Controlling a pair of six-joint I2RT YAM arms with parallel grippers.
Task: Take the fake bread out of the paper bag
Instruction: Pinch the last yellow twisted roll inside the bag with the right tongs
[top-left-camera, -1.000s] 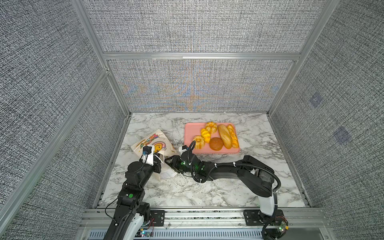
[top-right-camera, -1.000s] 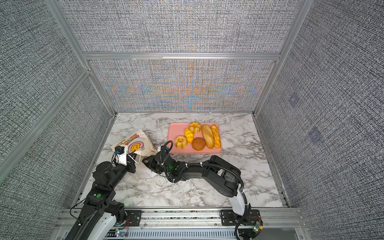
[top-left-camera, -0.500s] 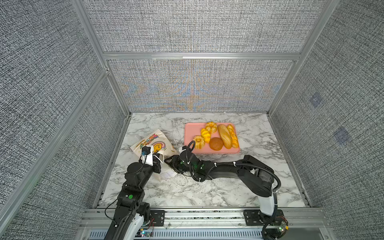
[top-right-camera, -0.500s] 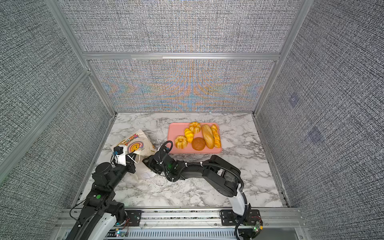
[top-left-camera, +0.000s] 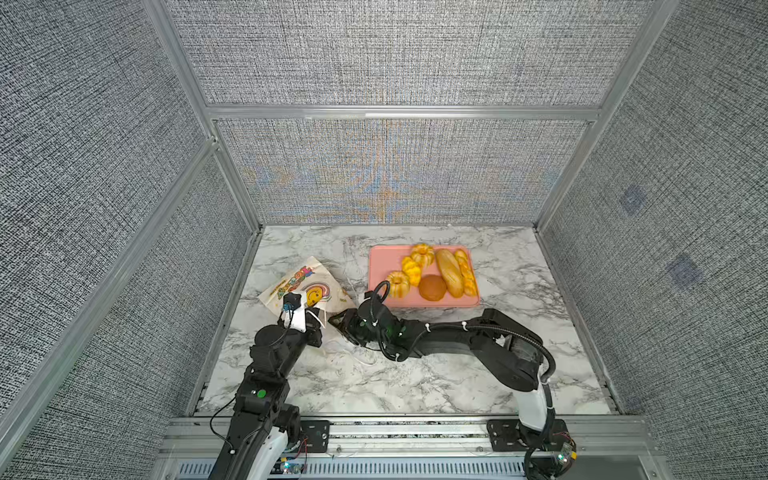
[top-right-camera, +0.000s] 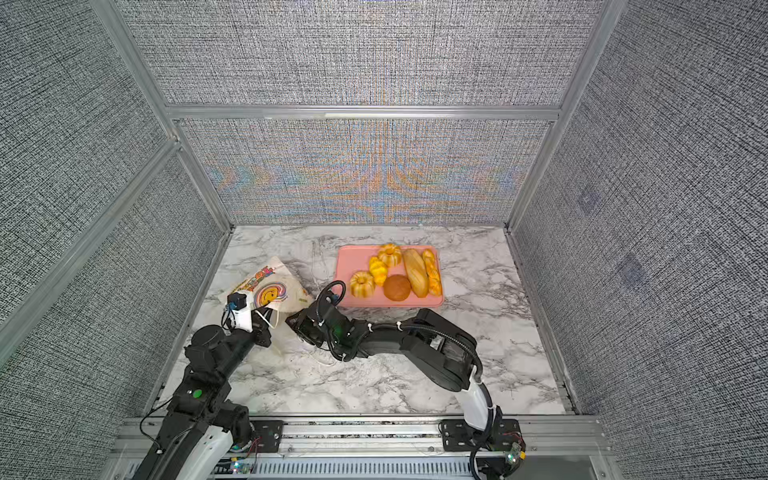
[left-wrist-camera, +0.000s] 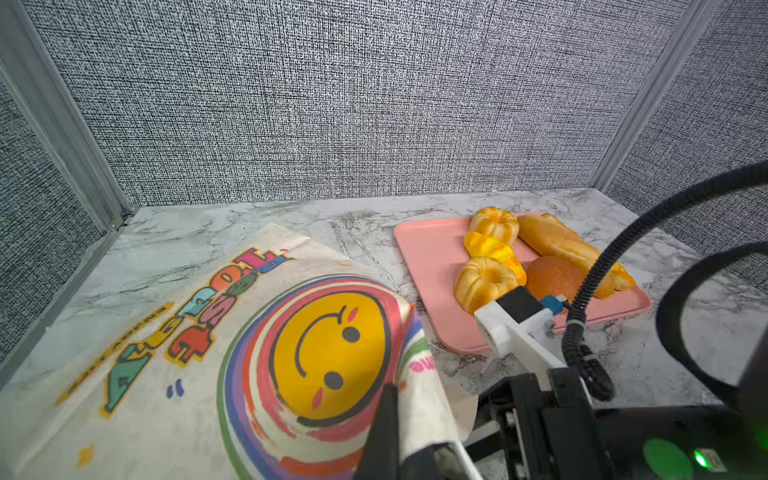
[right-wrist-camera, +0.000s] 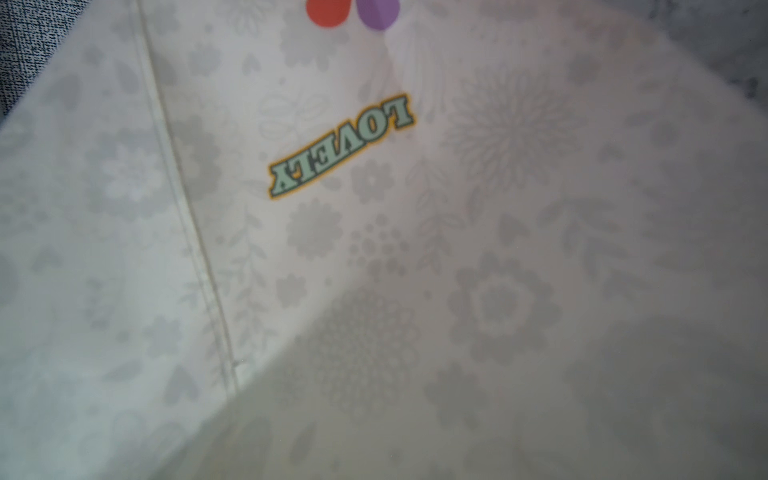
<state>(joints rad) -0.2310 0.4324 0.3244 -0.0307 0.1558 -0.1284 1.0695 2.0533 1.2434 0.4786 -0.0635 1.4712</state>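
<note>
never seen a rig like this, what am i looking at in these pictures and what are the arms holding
Two black robot arms stand at the near edge of a marble table, each ending in a two-finger gripper. Two pictures come from two cameras overhead and show nearly the same whole scene; the other two come from cameras on the arms' wrists. A paper bag is held up at a tilt, and on the table lies a pink tray with six pieces of fake bread. The left gripper is shut on the bag's rim. The right gripper is at the bag's mouth; its camera sees only bag paper close up, so whether it holds anything is hidden.
</note>
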